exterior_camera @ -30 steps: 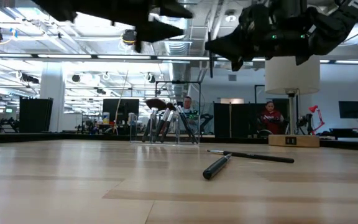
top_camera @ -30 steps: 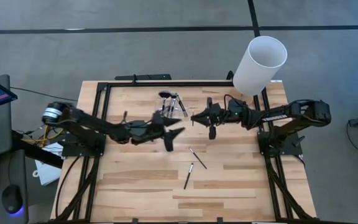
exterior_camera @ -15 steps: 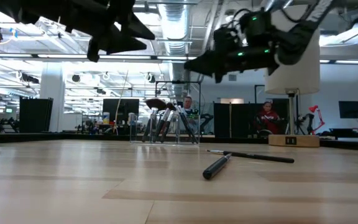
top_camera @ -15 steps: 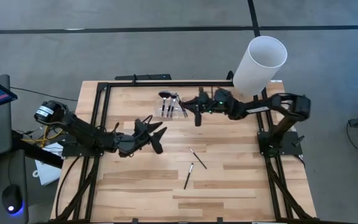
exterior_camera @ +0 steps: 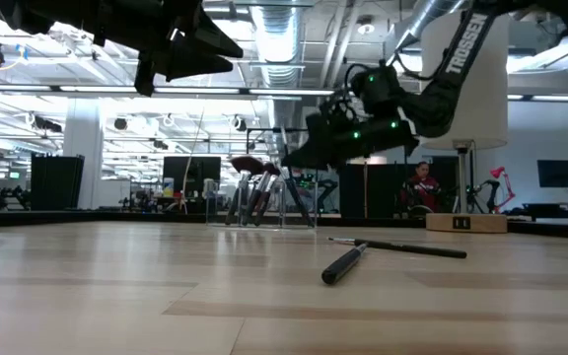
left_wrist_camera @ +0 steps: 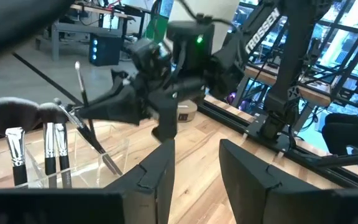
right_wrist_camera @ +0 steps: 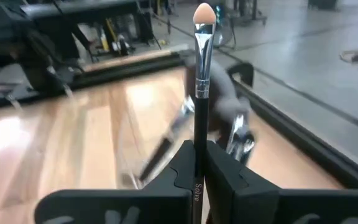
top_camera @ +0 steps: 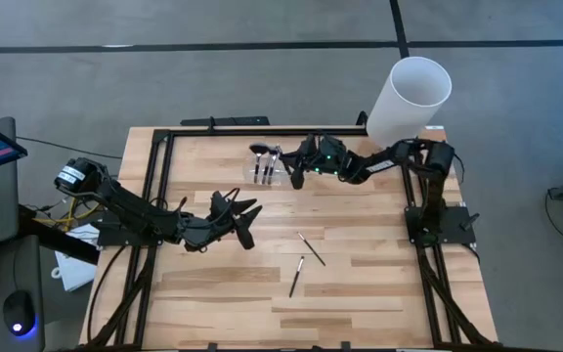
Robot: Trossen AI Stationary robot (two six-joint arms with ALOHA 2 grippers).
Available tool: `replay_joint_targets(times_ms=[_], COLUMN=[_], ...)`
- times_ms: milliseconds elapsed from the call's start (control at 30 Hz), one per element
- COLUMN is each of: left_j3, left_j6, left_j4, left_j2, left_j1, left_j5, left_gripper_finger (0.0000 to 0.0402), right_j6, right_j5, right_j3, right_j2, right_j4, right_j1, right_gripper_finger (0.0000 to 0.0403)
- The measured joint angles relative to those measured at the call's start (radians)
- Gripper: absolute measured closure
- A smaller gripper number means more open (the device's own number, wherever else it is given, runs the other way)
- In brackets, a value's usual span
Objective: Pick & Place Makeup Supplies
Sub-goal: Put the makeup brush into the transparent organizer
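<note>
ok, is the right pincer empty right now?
No: the right pincer is shut on a slim black-handled makeup brush, whose peach tip sticks out past the fingers.

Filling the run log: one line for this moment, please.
right end effector: shut on brush, beside clear holder | left end effector: empty, mid-table | two brushes loose on table

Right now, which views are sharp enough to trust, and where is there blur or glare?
Right wrist view: the held brush is sharp, the holder behind it smeared. Left wrist view: window glare at one edge, brushes in the holder readable. Low view: table brushes crisp, ceiling lights bright. High view: evenly lit, the table clear.
</note>
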Motion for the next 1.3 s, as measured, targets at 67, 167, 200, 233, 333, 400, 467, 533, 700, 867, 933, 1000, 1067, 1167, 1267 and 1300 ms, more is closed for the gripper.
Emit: replay_joint_targets(times_ms=[67,167,200,233,333,400,467,533,700,867,933,1000,1067,1167,1267,1300], left_j3=[0.000,0.000,0.000,0.000,0.000,0.001,0.001,0.001,0.001,0.001,0.001,0.001,0.001,0.001,0.001,0.001], left_j6=[0.000,0.001,0.002,0.002,0.002,0.002,0.001,0.000,-0.002,-0.002,-0.002,-0.002,-0.002,-0.002,-0.002,-0.002], left_j4=[0.000,0.001,0.002,0.002,0.003,0.003,0.003,0.003,0.003,0.003,0.003,0.003,0.002,-0.001,-0.005,-0.004], left_j2=[0.000,0.000,0.000,0.000,0.000,0.000,0.000,0.000,0.000,0.000,0.000,0.000,0.000,0.000,0.000,0.000], left_j1=[0.000,0.000,0.000,0.000,0.000,0.000,0.000,0.000,0.000,0.000,0.000,0.000,0.000,0.000,0.000,0.000], left_j5=[0.000,0.000,0.000,0.000,0.000,0.000,0.000,0.000,0.000,0.000,0.000,0.000,0.000,0.000,0.000,0.000], left_gripper_finger=[0.0281,0.0282,0.0282,0.0281,0.0283,0.0284,0.0284,0.0284,0.0286,0.0286,0.0286,0.0286,0.0286,0.0286,0.0286,0.0286], right_j6=[0.001,0.005,0.005,0.006,0.024,0.036,0.040,0.040,0.040,0.040,0.040,0.035,0.030,0.009,-0.002,-0.002], right_j5=[0.001,0.001,0.001,0.001,0.001,0.000,0.000,0.000,0.000,0.000,0.000,0.000,0.000,0.001,0.000,0.000], right_j3=[0.000,0.000,0.000,0.000,0.000,0.000,0.000,0.000,0.000,0.000,-0.001,-0.001,-0.001,-0.001,-0.001,-0.001], right_j2=[0.015,0.018,0.018,0.018,0.014,0.012,0.012,0.012,0.012,0.011,0.004,-0.017,-0.056,-0.133,-0.215,-0.239], right_j4=[-0.005,-0.013,-0.015,-0.022,-0.043,-0.057,-0.081,-0.096,-0.111,-0.111,-0.116,-0.120,-0.144,-0.240,-0.373,-0.421], right_j1=[-0.004,-0.005,-0.005,-0.005,-0.005,-0.005,-0.005,-0.005,-0.005,-0.005,-0.005,-0.005,-0.005,0.006,0.032,0.044], right_gripper_finger=[0.0395,0.0395,0.0395,0.0394,0.0386,0.0377,0.0367,0.0360,0.0355,0.0354,0.0354,0.0354,0.0353,0.0353,0.0353,0.0353])
